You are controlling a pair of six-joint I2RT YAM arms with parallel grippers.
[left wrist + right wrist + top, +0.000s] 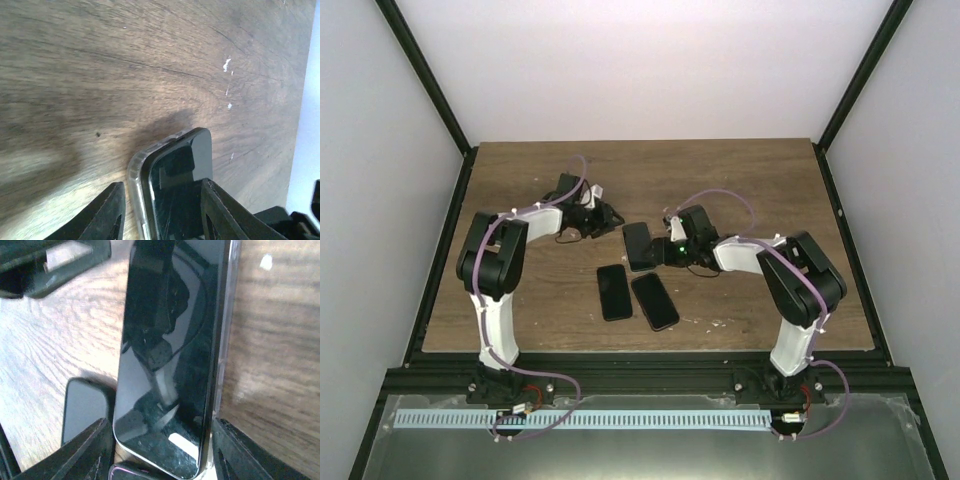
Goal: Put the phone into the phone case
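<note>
Phone: we see it [638,245] lying mid-table, screen up, not yet fully seated in the clear phone case [227,340], whose rim shows along its edge.
Right claw: its [161,424] fingers flank the near end at both long edges, probably to steady it. We cannot tell whether they press.
Left claw: the left claw [161,186] is spread apart over the far corner, likely to push it home.
Spare phones: two [613,292] [655,300] lie nearer, untouched.
Writing: we read none, and no brand shows.

A dark wooden table [750,180] stands between plain white walls [650,60].
</note>
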